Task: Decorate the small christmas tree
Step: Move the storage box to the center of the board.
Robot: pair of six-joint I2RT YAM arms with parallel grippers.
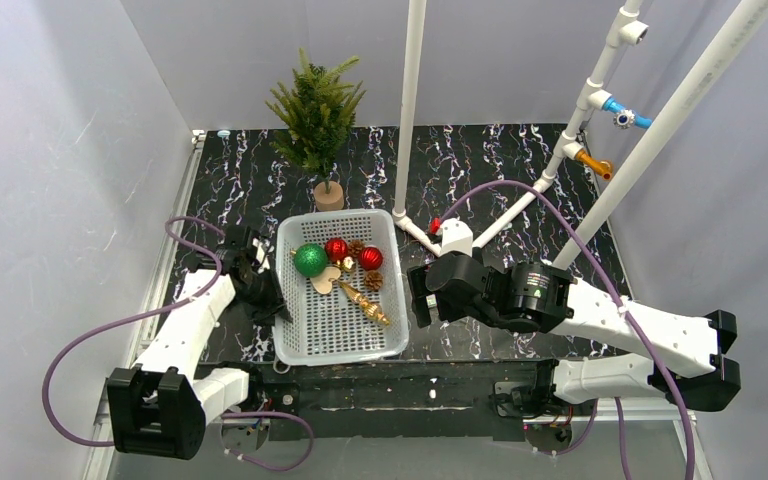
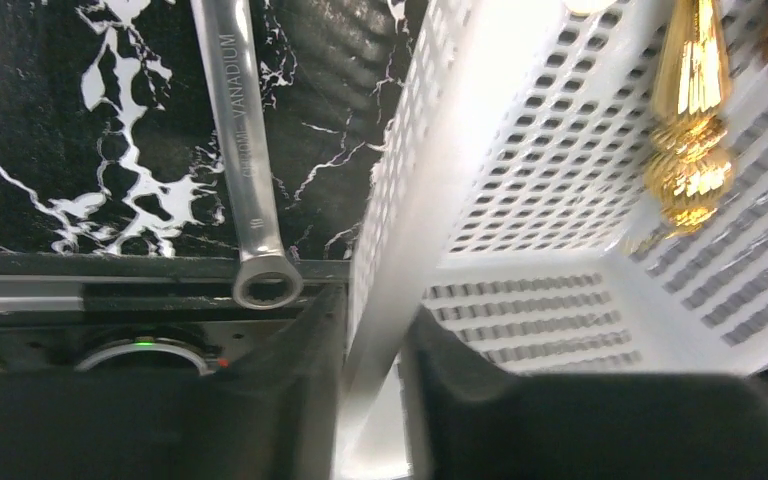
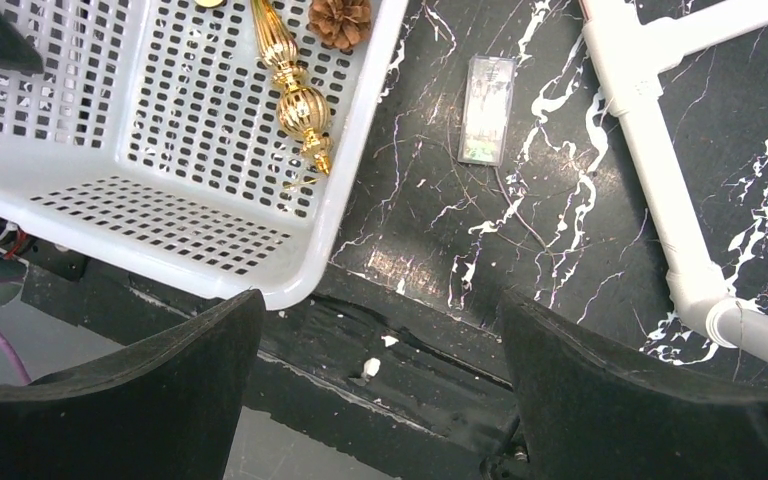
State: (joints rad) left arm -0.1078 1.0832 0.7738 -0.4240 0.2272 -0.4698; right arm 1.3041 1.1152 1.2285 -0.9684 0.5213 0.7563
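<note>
Top external view: left gripper [image 2: 372, 395] clamps the basket's [image 2: 440, 150] left rim; right gripper [image 3: 380, 370] hangs wide open just right of it; small christmas tree [image 1: 317, 110] stands upright beyond.

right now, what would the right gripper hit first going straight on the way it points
Most likely the black table near its front edge, between the open fingers of the right gripper. A corner of the white basket lies beside that line; depth is unclear.
</note>
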